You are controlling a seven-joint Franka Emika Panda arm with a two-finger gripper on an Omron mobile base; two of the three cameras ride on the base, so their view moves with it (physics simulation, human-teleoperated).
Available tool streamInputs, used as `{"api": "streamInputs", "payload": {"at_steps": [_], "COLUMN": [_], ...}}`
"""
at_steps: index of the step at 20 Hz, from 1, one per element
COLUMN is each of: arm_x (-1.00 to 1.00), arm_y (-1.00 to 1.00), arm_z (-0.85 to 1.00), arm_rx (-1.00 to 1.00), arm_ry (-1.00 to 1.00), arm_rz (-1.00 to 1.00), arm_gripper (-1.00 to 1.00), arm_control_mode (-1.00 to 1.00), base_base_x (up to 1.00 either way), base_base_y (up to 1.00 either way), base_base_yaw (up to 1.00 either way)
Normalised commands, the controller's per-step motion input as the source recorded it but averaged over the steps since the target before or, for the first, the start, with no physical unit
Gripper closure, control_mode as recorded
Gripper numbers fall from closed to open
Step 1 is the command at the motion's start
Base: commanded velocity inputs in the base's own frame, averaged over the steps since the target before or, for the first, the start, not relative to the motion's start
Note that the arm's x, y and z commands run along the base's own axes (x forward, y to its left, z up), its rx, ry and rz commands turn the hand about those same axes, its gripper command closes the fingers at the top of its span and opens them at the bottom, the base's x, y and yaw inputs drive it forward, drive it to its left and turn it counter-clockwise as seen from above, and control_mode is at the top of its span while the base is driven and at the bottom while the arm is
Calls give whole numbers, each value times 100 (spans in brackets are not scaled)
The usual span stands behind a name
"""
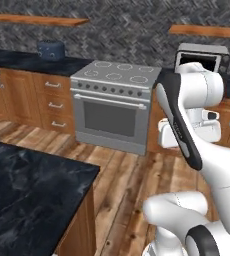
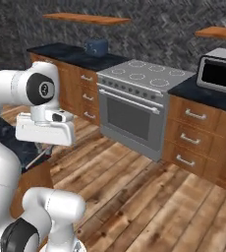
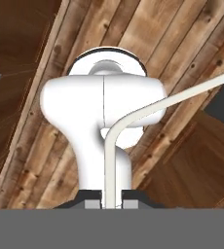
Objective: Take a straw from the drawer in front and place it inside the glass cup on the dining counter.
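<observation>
The gripper (image 3: 110,204) is pinched on the straw (image 3: 133,115), its two dark tips pressed against the pale stem from either side at the bottom of the hand view. From the tips the straw runs straight away from the hand, then bends and sweeps off to the upper right edge of that view; here it looks whitish rather than pink. Behind it lie the plank floor (image 3: 133,29) and a brown wooden panel at the lower right. In the right base view the straw (image 2: 39,156) shows as a thin slanted line poking out below the white hand block, in front of the dining counter (image 2: 9,135), whose dark edge is just visible behind the arm. The hand hangs low beside the arm's upper body, pointing downward toward the floor, with the forearm folded back up to a dark-capped elbow joint. In the left base view the arm rises from the lower right and doubles over, the hand block tucked behind the forearm. The dining counter (image 1: 32,195) fills the lower left there, its black veined top bare in the visible part. Across the floor stand the stove (image 1: 112,107), the cabinets (image 1: 17,92) and a microwave (image 1: 202,57).
</observation>
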Motion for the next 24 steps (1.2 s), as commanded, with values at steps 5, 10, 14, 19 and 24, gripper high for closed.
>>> {"api": "streamInputs", "payload": {"at_steps": [5, 10, 14, 19, 24], "arm_x": [0, 0, 0, 0, 0], "arm_y": [0, 0, 0, 0, 0], "arm_z": [0, 0, 0, 0, 0], "arm_rx": [0, 0, 0, 0, 0], "arm_ry": [0, 0, 0, 0, 0], "arm_rz": [0, 0, 0, 0, 0], "arm_gripper": [100, 100, 100, 100, 100], "arm_control_mode": [100, 100, 100, 100, 100], "base_base_x": [81, 67, 71, 77, 96], "base_base_y": [-57, -39, -42, -48, -35], "base_base_yaw": [40, 53, 59, 58, 52]}}
